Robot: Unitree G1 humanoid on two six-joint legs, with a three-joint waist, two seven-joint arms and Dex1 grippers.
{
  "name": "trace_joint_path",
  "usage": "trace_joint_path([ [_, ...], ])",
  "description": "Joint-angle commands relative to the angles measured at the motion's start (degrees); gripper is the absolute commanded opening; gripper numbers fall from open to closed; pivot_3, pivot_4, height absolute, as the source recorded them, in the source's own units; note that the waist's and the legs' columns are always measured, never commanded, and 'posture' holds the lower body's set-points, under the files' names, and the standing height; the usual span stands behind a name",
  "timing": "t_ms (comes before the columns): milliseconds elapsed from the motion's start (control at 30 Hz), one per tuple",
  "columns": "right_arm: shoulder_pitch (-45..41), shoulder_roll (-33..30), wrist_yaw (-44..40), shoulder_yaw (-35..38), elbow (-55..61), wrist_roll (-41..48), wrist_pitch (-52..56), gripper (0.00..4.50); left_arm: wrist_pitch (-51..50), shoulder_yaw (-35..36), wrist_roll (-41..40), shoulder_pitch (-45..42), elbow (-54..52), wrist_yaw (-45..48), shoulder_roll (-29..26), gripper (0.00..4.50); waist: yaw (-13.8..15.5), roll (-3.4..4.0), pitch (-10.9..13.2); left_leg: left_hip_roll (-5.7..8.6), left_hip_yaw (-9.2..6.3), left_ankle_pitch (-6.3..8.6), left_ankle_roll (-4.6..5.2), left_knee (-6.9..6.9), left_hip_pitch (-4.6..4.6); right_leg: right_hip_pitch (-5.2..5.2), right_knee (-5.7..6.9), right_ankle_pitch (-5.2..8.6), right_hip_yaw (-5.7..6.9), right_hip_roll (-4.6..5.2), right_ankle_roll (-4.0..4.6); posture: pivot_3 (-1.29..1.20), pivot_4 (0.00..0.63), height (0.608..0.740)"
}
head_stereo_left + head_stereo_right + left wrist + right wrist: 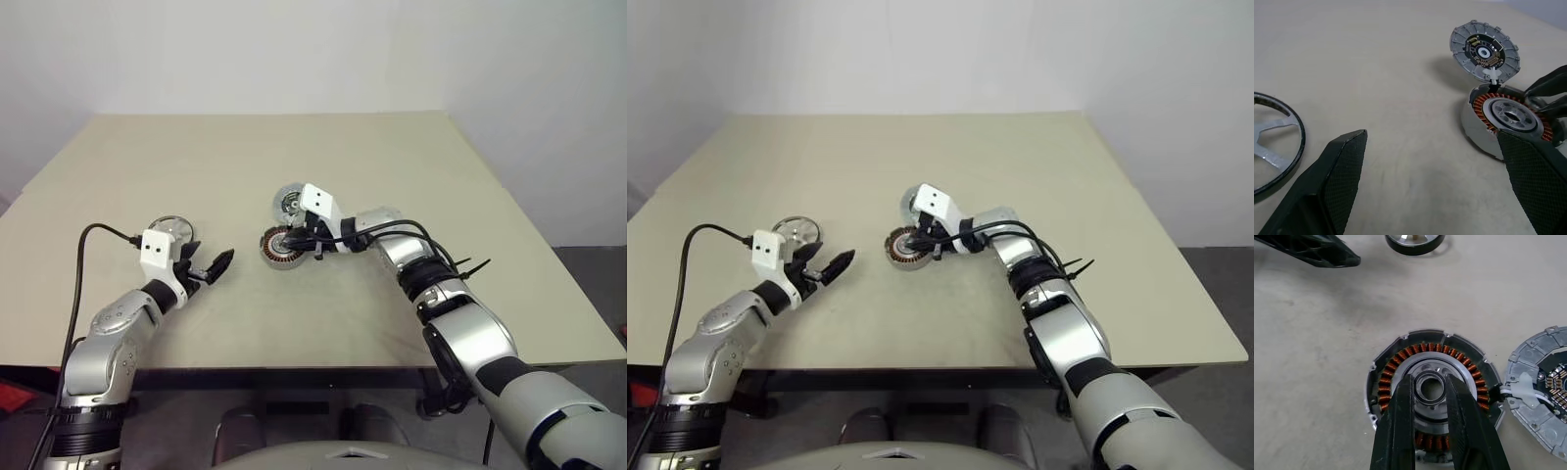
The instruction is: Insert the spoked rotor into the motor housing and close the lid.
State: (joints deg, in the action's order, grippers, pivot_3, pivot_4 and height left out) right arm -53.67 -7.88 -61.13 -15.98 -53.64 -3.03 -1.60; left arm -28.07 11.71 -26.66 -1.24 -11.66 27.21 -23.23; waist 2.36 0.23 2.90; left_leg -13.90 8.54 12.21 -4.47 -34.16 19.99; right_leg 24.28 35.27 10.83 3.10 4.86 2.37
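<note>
right gripper [1429, 396] over the motor housing [1432, 391], black fingers nearly closed with only a narrow gap, tips flanking the small ring at the pale hub, apparently pinching it. housing flat near the middle of the table [294, 176], open face up: silvery wall, reddish-copper windings around the hub. lid [1485, 50] just past it on the far side, tethered by a small white piece, dark inner face with tiny coloured bits showing. left gripper [208, 267] released, jaws spread wide, empty, aimed across the table toward the housing. spoked rotor [171, 231] close beside that wrist, behind the fingertips, well apart from the housing; flat, shiny silver spokes, dark rim. left arm plainly nearer for the pickup.
</note>
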Motion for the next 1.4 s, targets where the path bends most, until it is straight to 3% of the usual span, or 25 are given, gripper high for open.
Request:
trace_joint_path([
  [33,-3.14,0.68,2.34,1.09,-3.96,-0.69,-2.77,0.59,0.13,0.49,-0.25,-0.15,-2.22,-0.29,-0.14,4.5,-0.01,0.0,0.0,0.0,0.0,0.0,0.0,0.0,0.0,0.0,0.01,0.0,0.0,0.0,0.0,0.0,0.0,0.74],
  [433,-6.75,2.45,6.01,2.34,-11.65,-1.83,-5.74,0.59,-0.16,0.49,-0.23,-0.16,-2.6,-0.52,-0.24,4.5,-0.01,0.06,0.04,0.0,0.0,0.0,0.0,-0.02,-0.01,0.0,0.03,0.0,0.0,0.0,0.01,0.0,0.0,0.74],
  [1400,-3.97,3.2,3.87,1.35,-10.41,-5.16,-7.32,0.59,0.38,1.84,0.0,-0.89,-1.06,-0.33,-1.46,4.5,-0.01,0.08,0.05,0.0,0.01,-0.01,-0.01,-0.03,-0.02,0.0,0.14,0.0,-0.01,0.01,0.01,0.0,0.0,0.74],
])
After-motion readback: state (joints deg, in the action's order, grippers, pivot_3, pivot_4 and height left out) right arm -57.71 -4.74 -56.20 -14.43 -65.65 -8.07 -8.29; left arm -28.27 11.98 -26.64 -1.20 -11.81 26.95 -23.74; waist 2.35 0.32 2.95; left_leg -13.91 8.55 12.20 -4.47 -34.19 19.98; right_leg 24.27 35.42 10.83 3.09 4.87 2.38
